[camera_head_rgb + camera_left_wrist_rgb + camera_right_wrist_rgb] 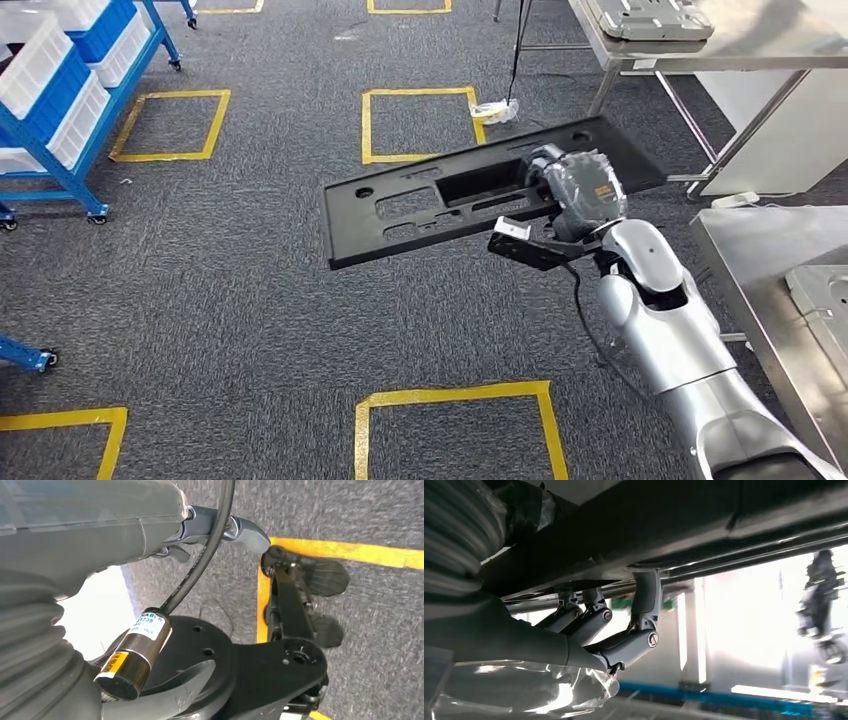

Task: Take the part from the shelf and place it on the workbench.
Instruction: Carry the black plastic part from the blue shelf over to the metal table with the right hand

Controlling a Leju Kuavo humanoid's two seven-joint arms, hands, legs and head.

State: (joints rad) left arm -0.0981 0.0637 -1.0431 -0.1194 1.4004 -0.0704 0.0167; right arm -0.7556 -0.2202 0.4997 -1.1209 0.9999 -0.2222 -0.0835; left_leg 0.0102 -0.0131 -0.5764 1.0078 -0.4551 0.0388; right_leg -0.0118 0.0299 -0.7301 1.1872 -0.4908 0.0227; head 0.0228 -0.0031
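A long, flat black plastic panel (440,205) with several rectangular cut-outs is held up in the air above a grey carpet floor (250,310). It lies nearly level, tilted so that its right end sits farther away than its left end. The robot's right hand (575,195) grips it near its right end, with the grey ribbed wrist cover on top of the panel and the silver right arm (670,340) reaching in from the near right corner. In the right wrist view, the grey fingers (639,630) curl up and hook against the underside of the panel (724,525), so this hand is clamped on the part.

The left hand (220,530) hangs pointing down at the floor in the left wrist view; its fingers are partly hidden behind a black cable, but they can be seen to be apart.

Yellow tape squares (420,122) are marked on the carpet: one just beyond the panel, one farther left, and one nearer the robot. At the far left stands a blue wheeled shelf (60,150) loaded with white and blue bins (40,70). At the far right is a metal table (700,45) with a grey tray-like part on it. At the near right, just beside the right arm, is the steel workbench (770,270), with another grey part lying at its right edge. The panel is well clear of the shelf and not touching the workbench.
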